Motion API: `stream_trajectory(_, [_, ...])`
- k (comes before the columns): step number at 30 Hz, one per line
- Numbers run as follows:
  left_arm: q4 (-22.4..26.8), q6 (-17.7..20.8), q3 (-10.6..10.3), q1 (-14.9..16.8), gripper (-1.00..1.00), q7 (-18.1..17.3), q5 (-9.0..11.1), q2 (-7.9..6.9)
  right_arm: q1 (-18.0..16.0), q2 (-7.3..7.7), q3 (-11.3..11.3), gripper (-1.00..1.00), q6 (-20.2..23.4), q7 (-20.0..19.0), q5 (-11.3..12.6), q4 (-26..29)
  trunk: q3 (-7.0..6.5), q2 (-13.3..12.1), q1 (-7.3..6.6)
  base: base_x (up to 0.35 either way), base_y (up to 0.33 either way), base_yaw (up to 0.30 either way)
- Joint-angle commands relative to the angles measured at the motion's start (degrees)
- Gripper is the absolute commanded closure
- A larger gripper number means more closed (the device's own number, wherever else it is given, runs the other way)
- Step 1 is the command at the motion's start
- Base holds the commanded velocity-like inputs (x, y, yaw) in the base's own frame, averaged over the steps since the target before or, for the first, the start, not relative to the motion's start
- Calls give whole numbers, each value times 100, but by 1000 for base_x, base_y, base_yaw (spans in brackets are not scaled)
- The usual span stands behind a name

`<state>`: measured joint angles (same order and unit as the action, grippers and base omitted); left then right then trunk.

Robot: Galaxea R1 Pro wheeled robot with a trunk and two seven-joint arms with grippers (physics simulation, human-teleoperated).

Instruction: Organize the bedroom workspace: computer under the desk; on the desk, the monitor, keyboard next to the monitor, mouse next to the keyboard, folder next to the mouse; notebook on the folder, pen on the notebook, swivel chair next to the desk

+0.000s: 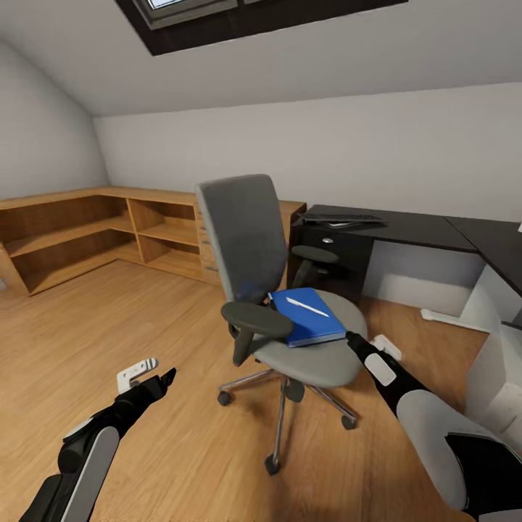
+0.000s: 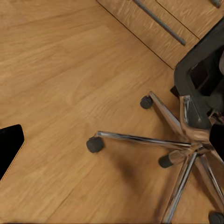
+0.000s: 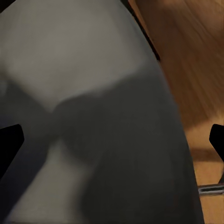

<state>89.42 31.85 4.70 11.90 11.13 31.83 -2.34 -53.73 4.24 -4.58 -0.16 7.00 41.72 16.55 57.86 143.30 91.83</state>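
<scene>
chair: grey swivel chair with chrome five-star base [image 1: 279, 290] sitting centre frame in the head view, on the wooden plank floor [image 1: 109, 326], well apart from the black L-shaped desk [image 1: 406, 228] at right.
stack: blue flat folder or notebook [image 1: 308, 317] lying on the seat, white slim pen [image 1: 307, 307] resting on top. Cannot tell whether one blue item or two stacked.
handling: judging the blue item light, stiff and thin; best pinching its near edge. Pen likely rolling off if tilted, so lifting it first or keeping things level. Chair rolling on casters, likely drifting if nudged.
left gripper [image 1: 148, 377]: hanging lower left over bare floor, holding nothing; jaw gap hard to read, cannot tell.
right gripper [image 1: 351, 339]: reaching toward the seat's front edge, tips in view by the blue item's near corner; the right wrist view showing blurred grey seat up close; jaw state unreadable.
desk items: dark flat keyboard [image 1: 341, 217] lying on the desk's left end.
cut off: desk's right side clipped at frame edge.
</scene>
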Motion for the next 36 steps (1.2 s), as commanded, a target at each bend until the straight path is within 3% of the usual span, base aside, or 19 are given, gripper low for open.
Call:
stream_trajectory(1, [6,23,-4,5,-100,47,60,0,3,-2,36,-100,-2,12,112,-134,13,1,0,0,0,195])
stream_trajectory(17, [6,32,-12,5,-100,53,60,5,3,-2,40,-100,-8,15,108,-127,109,1,0,0,0,190])
stream_trajectory(29, [-57,41,-21,5,-100,52,60,5,3,-9,45,-100,-10,8,110,-134,120,1,0,-214,0,18])
stream_trajectory(36, [-65,41,-21,5,-100,55,60,5,3,-19,48,-100,-10,-13,100,-134,120,1,0,-8,0,0])
